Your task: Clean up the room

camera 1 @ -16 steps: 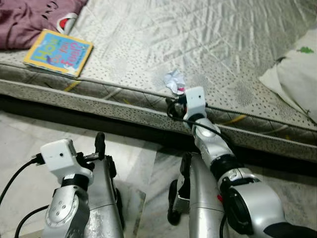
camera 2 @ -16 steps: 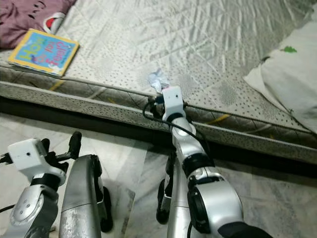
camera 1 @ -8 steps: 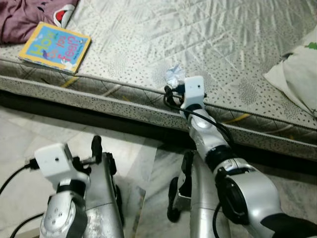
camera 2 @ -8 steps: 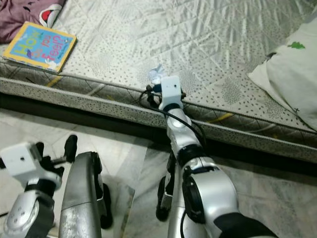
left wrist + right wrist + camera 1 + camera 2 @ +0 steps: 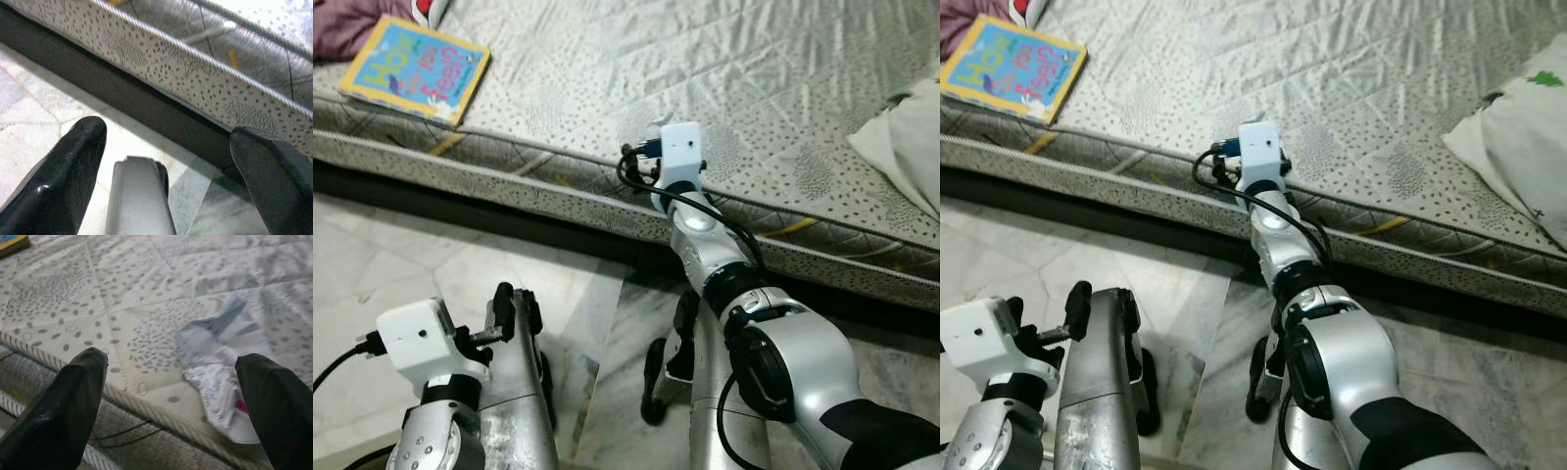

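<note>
Since a second ago the right arm has stretched further forward, so its white wrist block now covers the crumpled white paper wrapper with a pink spot (image 5: 222, 382) in the head views; the whole picture has also shifted, which is the camera moving.

The right gripper (image 5: 171, 377) hangs just over the near edge of the grey speckled quilted mattress (image 5: 607, 88), fingers spread wide. The wrapper lies between the two black fingers, closer to the one finger (image 5: 274, 401) than the other, not yet touched. It sits on the mattress top just inside the piped edge, likely dropped litter, and so the piece to clear first. The fingers probably bracket it this way so they can close straight onto it.

The right arm is extended forward and slightly down from the shoulder, wrist reaching over the mattress side, cable looped beside the wrist. The left gripper (image 5: 171, 156) is held low by the robot's body over the pale marble floor (image 5: 391, 264), fingers apart, empty, idle, pointing at the mattress side.

Far to the left of the right gripper, a yellow-bordered children's picture book (image 5: 414, 67) lies flat on the mattress; a white pillow (image 5: 1528, 147) lies off to its right.
</note>
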Robot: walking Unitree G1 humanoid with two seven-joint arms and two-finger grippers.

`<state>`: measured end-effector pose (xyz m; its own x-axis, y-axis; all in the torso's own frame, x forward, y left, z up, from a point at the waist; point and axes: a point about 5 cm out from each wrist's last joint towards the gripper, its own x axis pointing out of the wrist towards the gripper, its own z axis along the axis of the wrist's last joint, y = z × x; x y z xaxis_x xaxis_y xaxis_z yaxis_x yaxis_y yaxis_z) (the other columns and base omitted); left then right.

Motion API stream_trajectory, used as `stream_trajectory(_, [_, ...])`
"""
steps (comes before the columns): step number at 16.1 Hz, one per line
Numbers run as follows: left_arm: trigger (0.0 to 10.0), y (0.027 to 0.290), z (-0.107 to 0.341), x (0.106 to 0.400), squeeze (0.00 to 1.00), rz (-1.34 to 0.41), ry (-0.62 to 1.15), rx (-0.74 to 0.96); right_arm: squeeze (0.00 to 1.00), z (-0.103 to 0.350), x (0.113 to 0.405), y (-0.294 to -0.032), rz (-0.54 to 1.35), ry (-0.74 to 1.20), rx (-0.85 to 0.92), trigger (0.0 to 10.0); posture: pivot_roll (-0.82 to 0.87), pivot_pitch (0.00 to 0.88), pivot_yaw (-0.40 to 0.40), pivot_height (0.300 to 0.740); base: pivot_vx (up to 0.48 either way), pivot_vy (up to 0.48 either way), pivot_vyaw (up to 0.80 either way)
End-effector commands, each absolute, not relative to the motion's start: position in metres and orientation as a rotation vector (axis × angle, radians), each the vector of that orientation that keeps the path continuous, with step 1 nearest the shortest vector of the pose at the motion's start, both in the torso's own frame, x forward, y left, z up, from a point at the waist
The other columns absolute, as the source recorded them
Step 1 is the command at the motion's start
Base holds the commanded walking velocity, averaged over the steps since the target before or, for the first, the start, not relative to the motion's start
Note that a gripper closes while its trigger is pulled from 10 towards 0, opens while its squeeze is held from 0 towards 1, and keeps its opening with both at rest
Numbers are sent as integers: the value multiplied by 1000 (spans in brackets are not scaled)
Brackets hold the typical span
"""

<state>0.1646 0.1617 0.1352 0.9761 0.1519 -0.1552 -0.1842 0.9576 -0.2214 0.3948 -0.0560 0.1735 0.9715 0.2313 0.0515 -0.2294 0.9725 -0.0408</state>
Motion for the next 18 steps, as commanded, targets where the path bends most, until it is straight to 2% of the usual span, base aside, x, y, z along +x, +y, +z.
stream_trajectory(1, [10000, 161, 136, 160, 0, 193, 151, -240, 0, 165, 393, -55, 239, -13, -35, 10000, 313, 420, -71, 525, 0, 0, 0])
stream_trajectory(7, [10000, 155, 137, 144, 0, 207, 190, -261, 0, 170, 395, -59, 141, -57, -125, 10000, 322, 456, -79, 525, 0, 0, 0])
stream_trajectory(13, [10000, 153, 140, 145, 0, 212, 185, -266, 0, 162, 395, -65, 71, -8, -220, 10000, 322, 456, -84, 525, 0, 0, 0])
stream_trajectory(14, [10000, 153, 140, 145, 0, 214, 185, -266, 0, 159, 394, -66, 61, 7, -225, 5804, 324, 454, -84, 525, 0, 0, 0])
stream_trajectory(15, [10000, 154, 141, 145, 0, 215, 184, -264, 0, 157, 394, -66, 55, 15, -218, 0, 329, 451, -82, 525, 0, 0, 0])
stream_trajectory(18, [10000, 155, 142, 147, 0, 216, 179, -260, 0, 158, 393, -61, 54, 13, -211, 0, 334, 445, -80, 525, 0, 0, 0])
